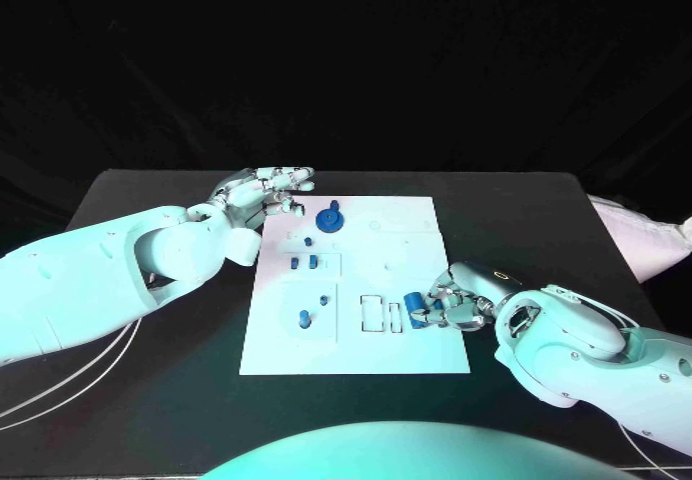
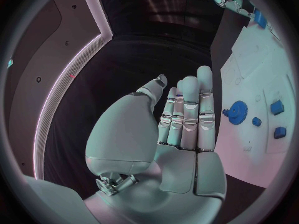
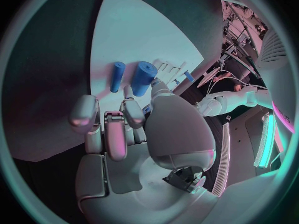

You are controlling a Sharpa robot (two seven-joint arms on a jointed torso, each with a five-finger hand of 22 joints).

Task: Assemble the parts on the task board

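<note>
The white task board (image 1: 389,350) lies mid-table. A blue gear (image 1: 332,218) (image 2: 236,111) stands near its far left corner, with small blue pieces (image 1: 304,262) in recesses just nearer. My left hand (image 1: 267,192) (image 2: 187,119) hovers at that far left corner, fingers straight and holding nothing. At the board's right edge my right hand (image 1: 450,305) (image 3: 134,119) pinches a thick blue cylinder (image 3: 143,78) between its thumb and a finger. A thin blue peg (image 3: 116,76) lies on the board right beside the cylinder. Both pieces appear as blue parts (image 1: 418,303) at the fingertips.
Two more blue pieces stand in a recess at the board's near left. White slots (image 1: 372,312) lie just left of my right hand. Black table (image 1: 159,390) surrounds the board on all sides.
</note>
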